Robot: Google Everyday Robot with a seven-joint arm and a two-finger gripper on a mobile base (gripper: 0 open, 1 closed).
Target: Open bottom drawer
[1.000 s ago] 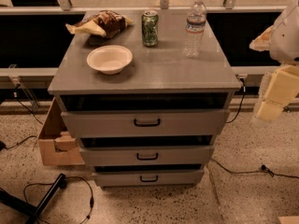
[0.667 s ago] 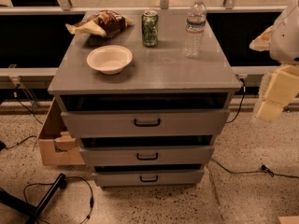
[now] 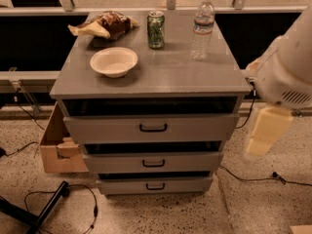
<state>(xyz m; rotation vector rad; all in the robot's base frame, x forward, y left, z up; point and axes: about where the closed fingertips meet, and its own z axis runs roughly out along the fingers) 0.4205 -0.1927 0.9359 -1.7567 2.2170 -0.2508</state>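
Obs.: the grey, rigid-fronted bottom drawer [image 3: 122, 185], with the shortest and narrowest panel of three, sits lowest in the grey three-drawer cabinet [image 3: 73, 89], just above the speckled floor. Its small black bar handle [image 3: 155, 186] is centred on the front. A dark gap runs above the panel; we cannot tell whether the drawer is fully shut or slightly ajar.

The robot's cream-coloured gripper [image 3: 265, 133] hangs to the right of the cabinet, well apart from it, higher than the worktop. It is open.

Handling, our judgement:
- The panel is stiff, and the drawer probably slides straight out on runners. Its weight depends on contents we cannot see.
- The only sensible hold is the bar handle, which is thin and shallow and likely smooth, so slipping is a risk. We would close across the bar's middle and pull level, straight away from the cabinet.
- The handle is low, close under the middle front, so the approach must come in low.

On the cabinet's worktop [image 3: 165, 74] stand a beige paper bowl [image 3: 114, 61], a green drinks can [image 3: 156, 29] and a clear plastic water bottle [image 3: 202, 28]. A jerky pull could topple the bottle.
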